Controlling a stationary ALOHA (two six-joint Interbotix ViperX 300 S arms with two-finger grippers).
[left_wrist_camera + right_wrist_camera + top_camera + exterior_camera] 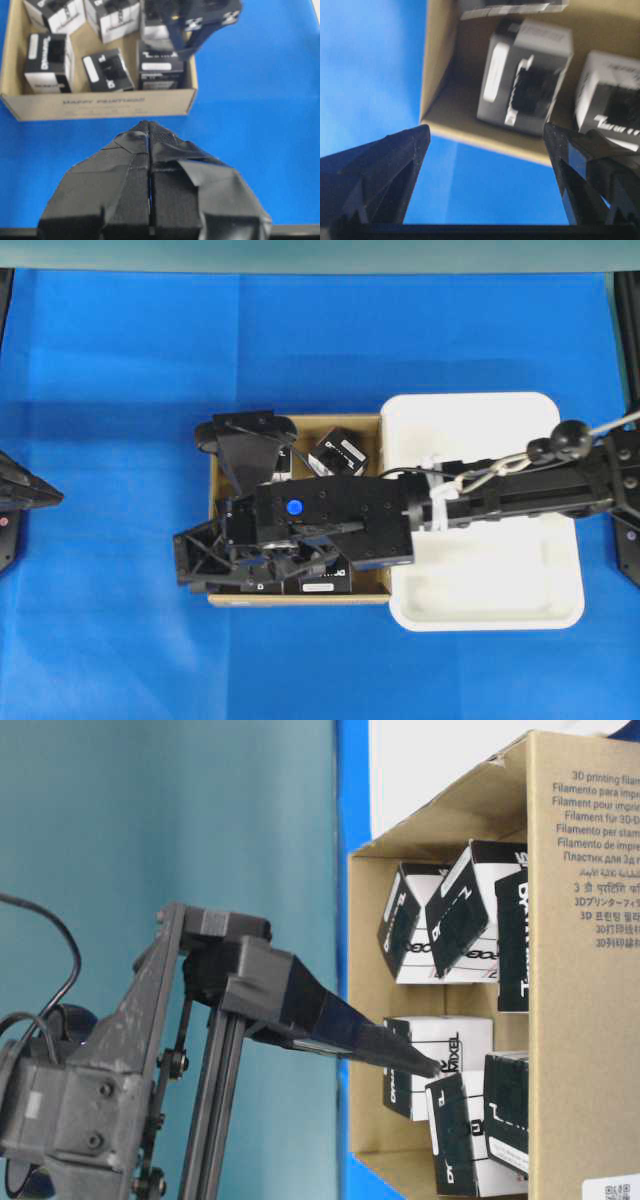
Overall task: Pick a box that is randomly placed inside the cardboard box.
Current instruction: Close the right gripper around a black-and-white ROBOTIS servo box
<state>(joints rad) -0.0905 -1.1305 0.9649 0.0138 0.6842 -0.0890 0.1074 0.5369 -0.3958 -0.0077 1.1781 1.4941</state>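
The shallow brown cardboard box [300, 421] lies mid-table with several small black boxes inside; one box [338, 452] shows near its far wall. My right arm reaches across and hides most of the others. My right gripper [195, 498] hangs over the carton's left wall, open wide, with nothing between its fingers. In the right wrist view a box [525, 75] lies on the carton floor [450, 115] ahead of the open gripper [485, 145]. My left gripper [148, 125] is shut and empty, short of the carton's wall [100, 102], and sits at the left edge [30, 495].
A white plastic tray [500, 580] touches the carton's right side, under my right arm. Blue cloth [120, 640] covers the table around both. The table-level view shows the right gripper [425, 1070] pointing at the carton [590, 1050].
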